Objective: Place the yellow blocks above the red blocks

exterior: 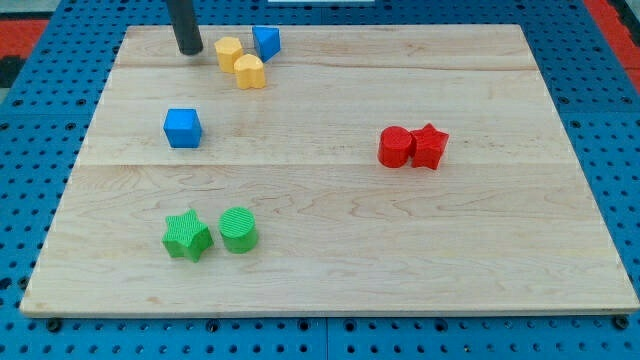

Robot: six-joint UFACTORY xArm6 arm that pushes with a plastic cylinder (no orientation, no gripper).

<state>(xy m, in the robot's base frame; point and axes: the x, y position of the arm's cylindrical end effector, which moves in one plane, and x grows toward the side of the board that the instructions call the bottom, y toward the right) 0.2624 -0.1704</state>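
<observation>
Two yellow blocks sit together near the view's top, left of centre: one (229, 51) higher and to the left, the other (250, 72) just below and right of it. A red cylinder (396, 147) and a red star (430, 146) touch each other at the right of the board's middle. My tip (188, 49) stands on the board near its top edge, just left of the upper yellow block, a small gap apart from it.
A blue block (266, 42) touches the yellow pair on its right. A blue cube (183, 128) lies at the left. A green star (187, 236) and a green cylinder (239, 230) lie at the lower left. The wooden board (330, 260) rests on a blue pegboard.
</observation>
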